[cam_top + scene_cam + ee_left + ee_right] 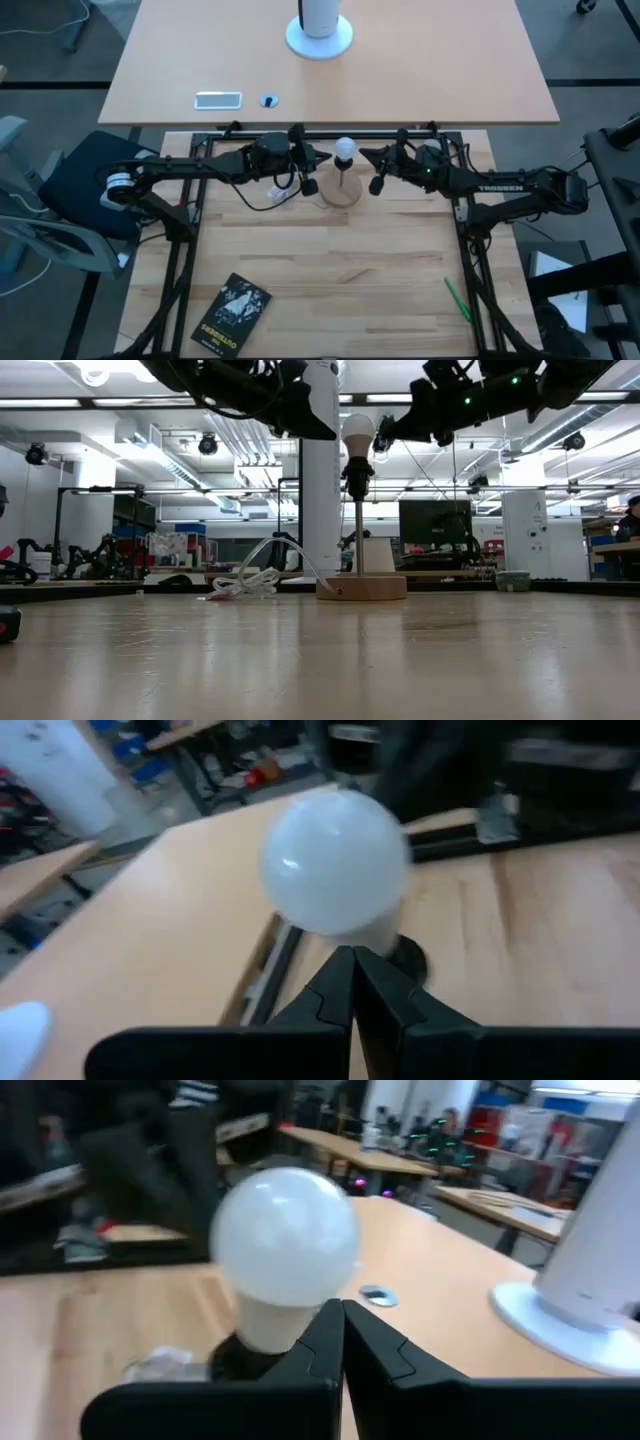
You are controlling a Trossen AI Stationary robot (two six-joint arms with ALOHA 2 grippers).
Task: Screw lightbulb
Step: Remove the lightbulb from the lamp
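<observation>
The lightbulb sits upright in a dark socket atop a thin rod that rises from a round wooden base on the table. It lies between the 2 grippers, just beyond each one's fingertips and not held by either.

The left gripper hangs just beside the bulb, its fingers pressed together with nothing between them; in the left wrist view the closed tips point at the bulb's neck. The right gripper faces it from the opposite side, equally near, its fingers also pinched together and empty, tips aimed just under the white globe.

Below the left gripper a white cable lies coiled on the table beside the wooden base. Well behind both grippers, on the far tabletop, stands a large white cylinder. Well apart from the arms, near the table's front edge, lie a black booklet on the left arm's side and a green pen on the right arm's side.
</observation>
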